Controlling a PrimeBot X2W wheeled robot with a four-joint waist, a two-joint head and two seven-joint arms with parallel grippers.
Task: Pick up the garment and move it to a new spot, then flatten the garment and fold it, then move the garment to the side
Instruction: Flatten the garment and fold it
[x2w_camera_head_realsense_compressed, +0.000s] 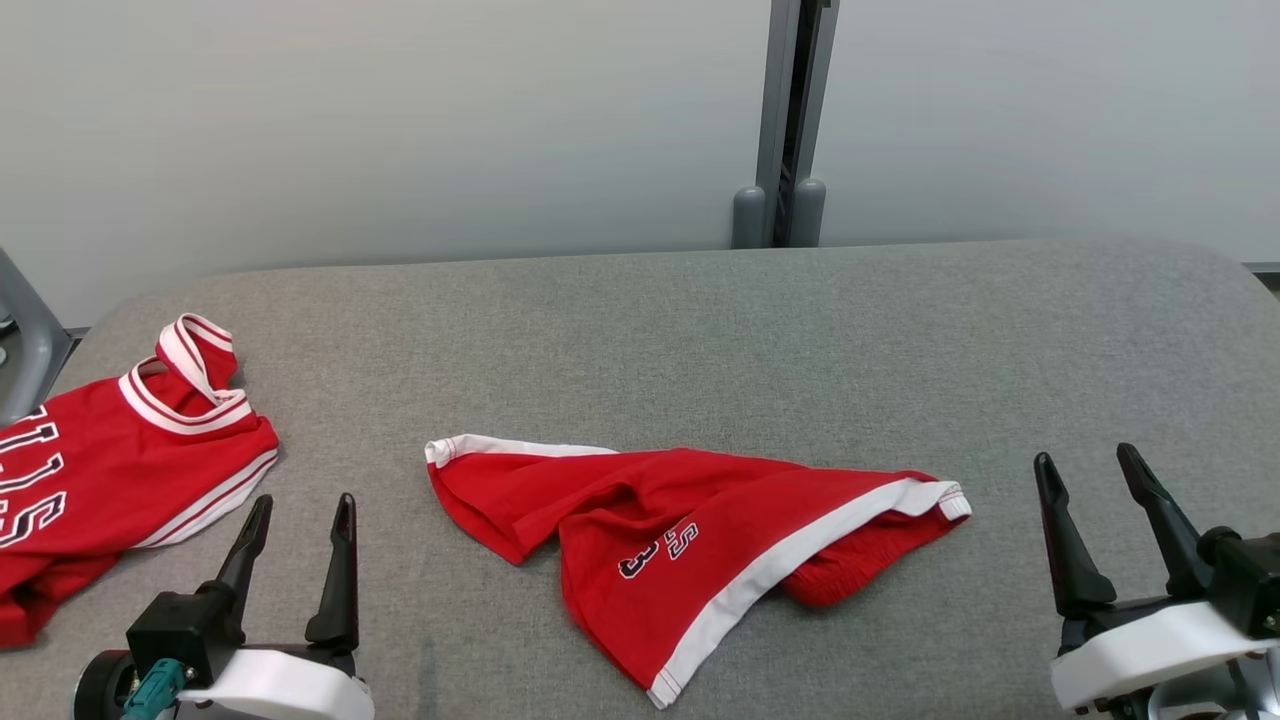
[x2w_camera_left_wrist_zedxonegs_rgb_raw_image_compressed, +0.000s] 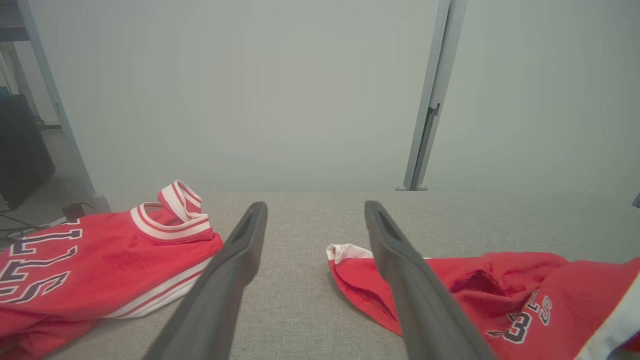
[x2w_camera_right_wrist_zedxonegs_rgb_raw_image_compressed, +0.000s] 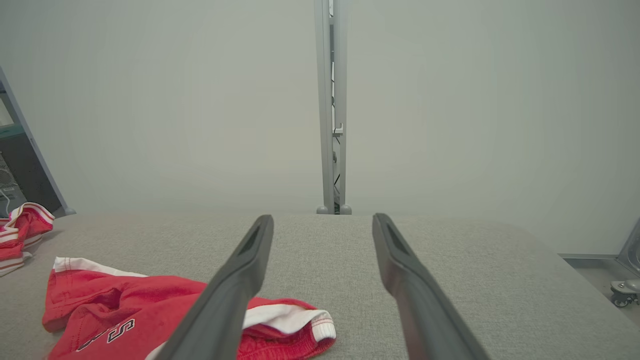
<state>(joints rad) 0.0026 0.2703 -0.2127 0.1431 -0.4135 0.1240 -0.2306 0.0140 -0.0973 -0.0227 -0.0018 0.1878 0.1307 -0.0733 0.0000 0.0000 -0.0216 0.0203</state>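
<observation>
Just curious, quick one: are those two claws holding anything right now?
The left gripper: open, holding nothing.
The right gripper: open, holding nothing.

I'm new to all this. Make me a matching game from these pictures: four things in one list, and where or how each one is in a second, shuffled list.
Things:
1. red shorts
2. red jersey
3. left pincer
4. grey post

Places or states:
A. upright behind the table
B. open and empty, lower left of the head view
C. crumpled, middle of the table
D. at the table's left edge

Pairs: 1-C, 2-D, 3-B, 4-A.
</observation>
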